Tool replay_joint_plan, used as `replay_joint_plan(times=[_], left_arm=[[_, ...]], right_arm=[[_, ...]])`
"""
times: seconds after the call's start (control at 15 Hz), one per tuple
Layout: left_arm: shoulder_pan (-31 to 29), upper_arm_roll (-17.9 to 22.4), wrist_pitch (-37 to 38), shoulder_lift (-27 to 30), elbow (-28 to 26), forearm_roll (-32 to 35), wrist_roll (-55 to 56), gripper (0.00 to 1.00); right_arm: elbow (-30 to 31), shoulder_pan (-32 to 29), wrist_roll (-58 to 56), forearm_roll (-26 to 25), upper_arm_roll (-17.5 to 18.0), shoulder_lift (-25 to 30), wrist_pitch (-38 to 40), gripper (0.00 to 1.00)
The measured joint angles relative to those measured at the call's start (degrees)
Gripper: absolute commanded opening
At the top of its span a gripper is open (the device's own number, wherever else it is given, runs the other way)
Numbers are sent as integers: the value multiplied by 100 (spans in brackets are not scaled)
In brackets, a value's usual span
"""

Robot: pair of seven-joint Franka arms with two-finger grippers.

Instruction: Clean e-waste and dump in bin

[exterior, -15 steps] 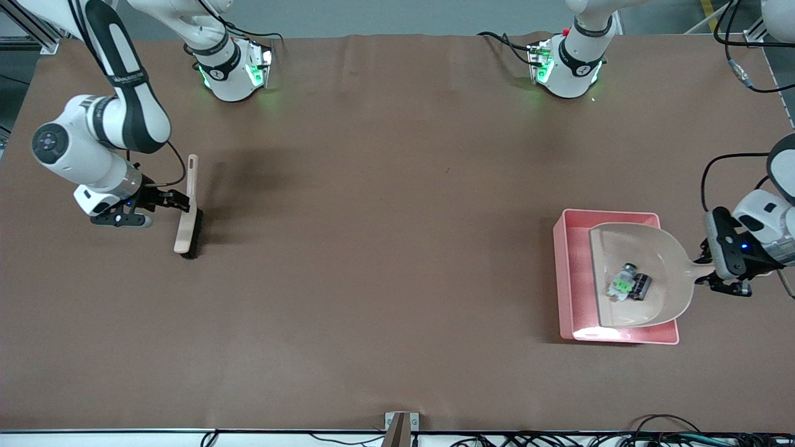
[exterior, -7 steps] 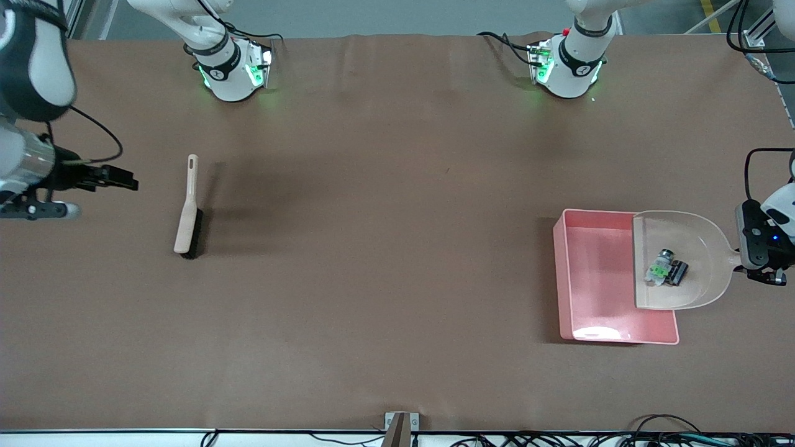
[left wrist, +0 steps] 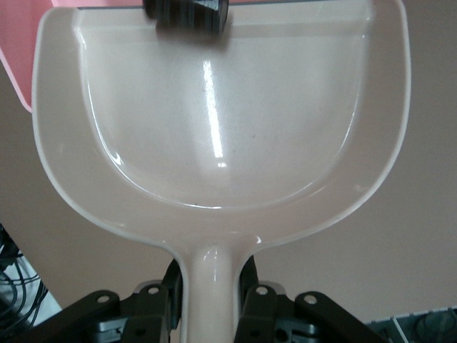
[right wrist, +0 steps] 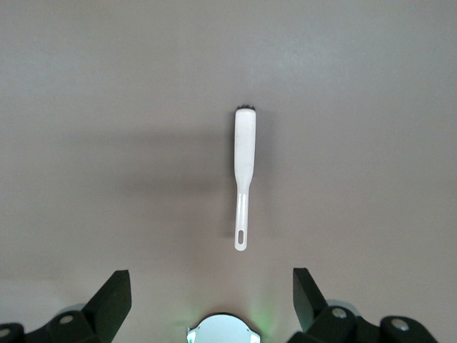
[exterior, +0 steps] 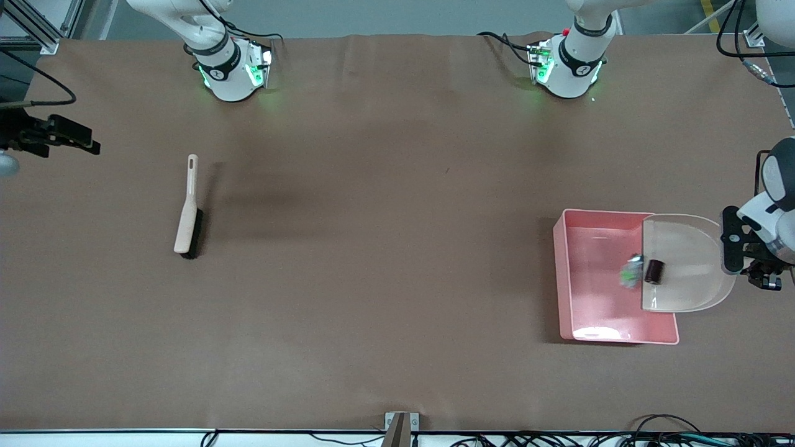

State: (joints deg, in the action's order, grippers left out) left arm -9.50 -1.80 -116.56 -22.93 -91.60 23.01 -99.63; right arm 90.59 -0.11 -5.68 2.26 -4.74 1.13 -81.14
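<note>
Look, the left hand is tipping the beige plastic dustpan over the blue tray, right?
Not quite: the tray is pink, not blue. The front view shows the left hand tipping the beige plastic dustpan over the pink rectangular plastic tray.

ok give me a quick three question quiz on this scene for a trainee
1. True or false: the left claw is shut on the dustpan handle, holding it over the pink bin.
2. Which piece of e-waste sits at the dustpan's front lip? A) the dark maroon cylinder B) the white and green component
3. Fill in: the brush lies on the table toward the ____ arm's end, below the open right claw.

Key: 1 true; 2 A, while the white and green component is already past the lip over the bin; 3 right.
</note>
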Motion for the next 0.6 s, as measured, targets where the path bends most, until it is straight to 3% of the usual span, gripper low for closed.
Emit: replay_joint_plan(times=[0.47, 0.6], left_arm=[[144, -39, -50, 7, 159, 98, 154, 1], [201, -115, -45, 26, 297, -138, 354, 1]], right_arm=[[-182, 230, 15, -56, 9, -32, -117, 100], [-330, 236, 25, -100, -3, -48, -115, 100]])
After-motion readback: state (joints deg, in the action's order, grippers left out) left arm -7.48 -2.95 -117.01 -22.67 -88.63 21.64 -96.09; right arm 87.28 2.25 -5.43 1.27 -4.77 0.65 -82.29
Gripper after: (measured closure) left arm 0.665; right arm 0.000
